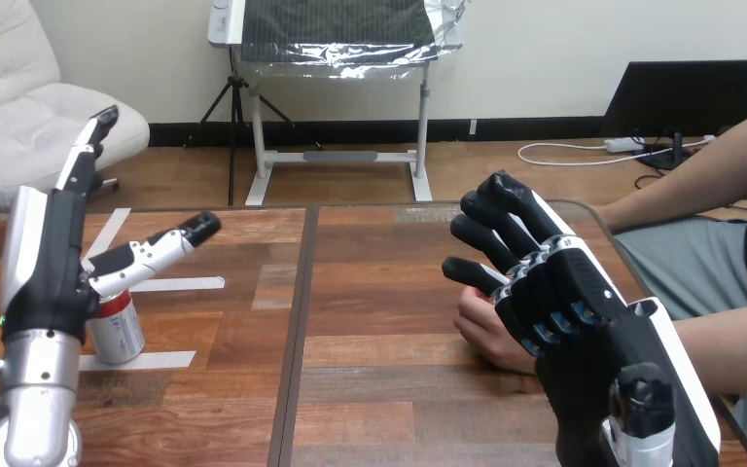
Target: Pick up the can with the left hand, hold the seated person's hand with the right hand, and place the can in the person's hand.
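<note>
Right now the wooden table (379, 321) spreads across your view. Your right hand (584, 302) looms large at four o'clock, palm toward you, fingers stretched toward eleven o'clock and wrapped round nothing. Over at nine o'clock your left hand (53, 263) stands upright, fingers straight and spread, thumb reaching toward two o'clock. The person's hand (481, 336) lies on the table under your right hand's knuckles; whether they touch, you cannot tell. The can (119, 331) stands upright at eight o'clock, just below the left thumb, ungripped.
</note>
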Robot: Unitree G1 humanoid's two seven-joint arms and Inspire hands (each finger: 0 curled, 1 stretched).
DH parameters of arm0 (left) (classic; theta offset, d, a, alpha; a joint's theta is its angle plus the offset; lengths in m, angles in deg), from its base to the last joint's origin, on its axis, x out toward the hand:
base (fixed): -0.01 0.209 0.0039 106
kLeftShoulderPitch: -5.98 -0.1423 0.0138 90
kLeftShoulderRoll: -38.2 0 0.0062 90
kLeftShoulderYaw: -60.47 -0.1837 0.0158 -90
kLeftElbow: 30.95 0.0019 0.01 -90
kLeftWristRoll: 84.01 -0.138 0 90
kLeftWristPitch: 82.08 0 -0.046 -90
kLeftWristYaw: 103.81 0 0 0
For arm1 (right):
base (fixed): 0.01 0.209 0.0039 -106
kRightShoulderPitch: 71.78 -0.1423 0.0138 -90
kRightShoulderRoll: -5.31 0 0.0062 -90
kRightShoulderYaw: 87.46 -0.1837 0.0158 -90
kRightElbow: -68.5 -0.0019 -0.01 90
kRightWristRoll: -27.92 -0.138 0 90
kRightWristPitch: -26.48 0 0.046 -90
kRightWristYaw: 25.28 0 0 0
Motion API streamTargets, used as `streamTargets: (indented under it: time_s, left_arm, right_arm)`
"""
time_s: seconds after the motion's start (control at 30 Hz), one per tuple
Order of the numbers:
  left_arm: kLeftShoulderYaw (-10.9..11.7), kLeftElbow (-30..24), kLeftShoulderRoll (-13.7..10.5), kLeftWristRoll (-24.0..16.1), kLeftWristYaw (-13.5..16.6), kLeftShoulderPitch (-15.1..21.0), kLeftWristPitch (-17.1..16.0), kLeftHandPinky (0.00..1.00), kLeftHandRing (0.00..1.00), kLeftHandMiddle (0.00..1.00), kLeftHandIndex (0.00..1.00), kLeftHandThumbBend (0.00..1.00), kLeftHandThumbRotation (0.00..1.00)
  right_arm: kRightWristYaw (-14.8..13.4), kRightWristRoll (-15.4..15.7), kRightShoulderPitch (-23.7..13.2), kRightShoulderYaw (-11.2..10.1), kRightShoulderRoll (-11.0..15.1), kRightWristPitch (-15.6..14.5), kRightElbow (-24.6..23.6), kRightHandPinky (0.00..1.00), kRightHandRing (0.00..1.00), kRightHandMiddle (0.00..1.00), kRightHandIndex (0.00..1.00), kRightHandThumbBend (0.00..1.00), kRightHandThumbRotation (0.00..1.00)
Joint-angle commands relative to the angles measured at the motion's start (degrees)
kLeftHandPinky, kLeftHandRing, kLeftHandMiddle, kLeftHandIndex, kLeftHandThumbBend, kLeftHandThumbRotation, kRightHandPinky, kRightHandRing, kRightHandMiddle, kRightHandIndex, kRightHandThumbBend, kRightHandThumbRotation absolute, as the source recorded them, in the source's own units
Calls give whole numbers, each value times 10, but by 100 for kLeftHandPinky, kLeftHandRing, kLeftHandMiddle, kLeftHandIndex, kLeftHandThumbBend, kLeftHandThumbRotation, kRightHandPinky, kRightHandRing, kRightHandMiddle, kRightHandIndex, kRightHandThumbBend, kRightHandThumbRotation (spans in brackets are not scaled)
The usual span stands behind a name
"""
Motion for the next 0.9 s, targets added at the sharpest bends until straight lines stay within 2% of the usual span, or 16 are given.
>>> streamTargets:
  time_s: [0.0, 0.17, 0.4, 0.67, 0.87]
  left_arm:
    - [-4, 49, -19, 0, 10, 62, -5, 79, 89, 93, 92, 100, 44]
    - [-7, 87, -25, 2, 13, 81, -11, 78, 89, 93, 91, 99, 41]
    - [-17, 127, -40, -15, 24, 104, -7, 79, 90, 93, 91, 95, 38]
    - [-27, 168, -52, -35, 39, 127, 8, 81, 91, 93, 91, 95, 40]
    - [-41, 218, -65, -54, 59, 150, 10, 81, 90, 93, 91, 96, 40]
  right_arm:
    - [1, -6, -22, -5, -5, 10, -13, 84, 91, 91, 91, 100, 88]
    - [3, -6, -21, -4, -6, 16, -7, 84, 91, 91, 91, 100, 88]
    - [6, -10, -17, -2, -6, 18, -6, 84, 91, 91, 92, 97, 87]
    - [8, -9, -15, -1, -7, 20, -4, 83, 90, 91, 91, 95, 87]
    - [7, -7, -16, -1, -7, 19, -4, 83, 90, 91, 91, 96, 87]
